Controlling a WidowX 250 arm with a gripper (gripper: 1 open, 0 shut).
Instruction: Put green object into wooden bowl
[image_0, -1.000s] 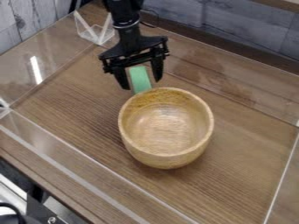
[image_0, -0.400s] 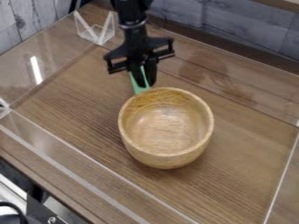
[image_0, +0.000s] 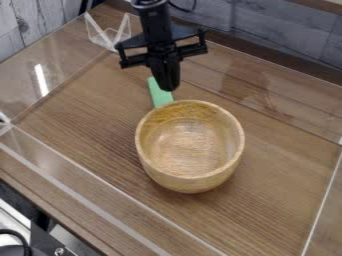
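- Nearest me, the wooden bowl (image_0: 181, 176) sits upright on the table (image_0: 80, 130), and I see nothing inside it. It hasn't shifted in the last second.
- Just behind the bowl's far rim is the green object (image_0: 159, 98). It rests on the table below the fingers, with its lower end close to the rim but still outside it.
- Above it, the end effector (image_0: 162, 84) has changed most. A second ago its jaws stood wide on either side of the bar. Now they are pressed together, with nothing between them, and the hand has risen and rolled a little.
- I judge the grasp still to be made and the carry not yet started. What remains is to grasp the bar, bring it over the rim and release it inside.
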